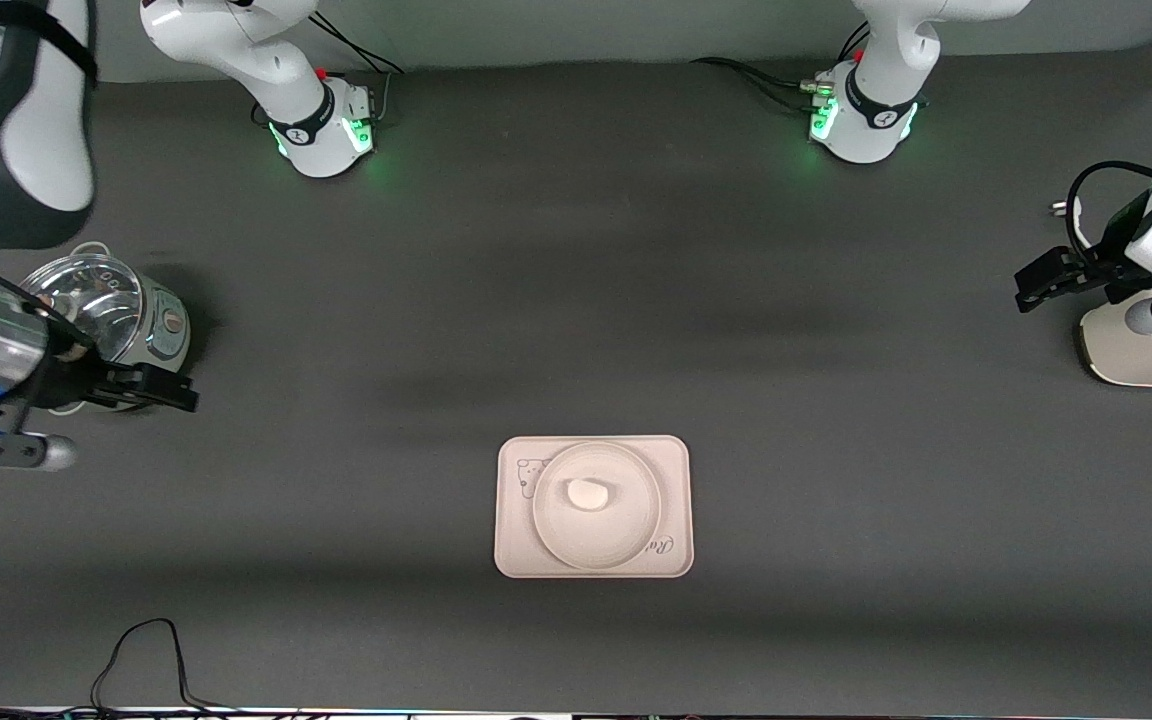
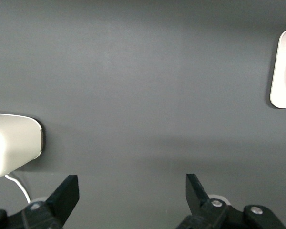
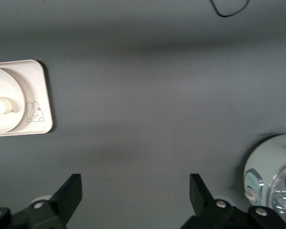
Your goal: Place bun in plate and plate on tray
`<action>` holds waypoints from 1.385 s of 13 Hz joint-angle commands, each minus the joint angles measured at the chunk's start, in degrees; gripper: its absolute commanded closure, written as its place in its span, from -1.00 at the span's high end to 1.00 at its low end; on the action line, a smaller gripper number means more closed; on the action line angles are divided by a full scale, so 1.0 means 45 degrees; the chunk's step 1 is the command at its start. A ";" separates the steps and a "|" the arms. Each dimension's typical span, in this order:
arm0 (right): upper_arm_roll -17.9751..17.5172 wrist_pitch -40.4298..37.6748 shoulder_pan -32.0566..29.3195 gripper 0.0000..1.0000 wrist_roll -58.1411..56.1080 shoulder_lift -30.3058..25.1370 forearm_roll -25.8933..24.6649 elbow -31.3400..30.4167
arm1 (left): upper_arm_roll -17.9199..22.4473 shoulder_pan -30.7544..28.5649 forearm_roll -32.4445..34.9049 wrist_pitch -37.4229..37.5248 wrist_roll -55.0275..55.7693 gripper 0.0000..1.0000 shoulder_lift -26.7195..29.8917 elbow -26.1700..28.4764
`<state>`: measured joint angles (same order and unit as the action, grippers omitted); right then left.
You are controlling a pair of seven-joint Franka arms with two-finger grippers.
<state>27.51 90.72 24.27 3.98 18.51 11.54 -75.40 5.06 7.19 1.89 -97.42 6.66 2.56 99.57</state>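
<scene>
The tray (image 1: 514, 556) lies on the dark table, nearer the front camera than the middle. The plate (image 1: 548, 525) rests on it, and the white bun (image 1: 588, 493) lies in the plate. In the right wrist view the tray (image 3: 38, 93), the plate (image 3: 9, 121) and the bun (image 3: 0, 106) show at the edge. The left wrist view catches only a corner of the tray (image 2: 281, 76). My right gripper (image 1: 164, 390) (image 3: 136, 191) is open and empty over the right arm's end of the table. My left gripper (image 1: 1036, 282) (image 2: 132, 191) is open and empty over the left arm's end.
A pale cooker with a glass lid (image 1: 126, 310) (image 3: 271, 176) stands at the right arm's end, beside my right gripper. A white appliance (image 1: 1146, 345) (image 2: 12, 148) stands at the left arm's end. A black cable (image 1: 146, 650) loops at the front edge.
</scene>
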 commanded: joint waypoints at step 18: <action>-0.6368 0.1343 -0.5200 1.00 0.0325 -0.4016 -0.2370 -0.4398 | 0.0028 0.0083 0.0010 0.0027 -0.0113 1.00 -0.0002 -0.0016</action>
<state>-0.46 95.80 1.38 3.61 1.83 1.62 -93.71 5.05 7.19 1.89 -97.42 6.66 2.40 99.60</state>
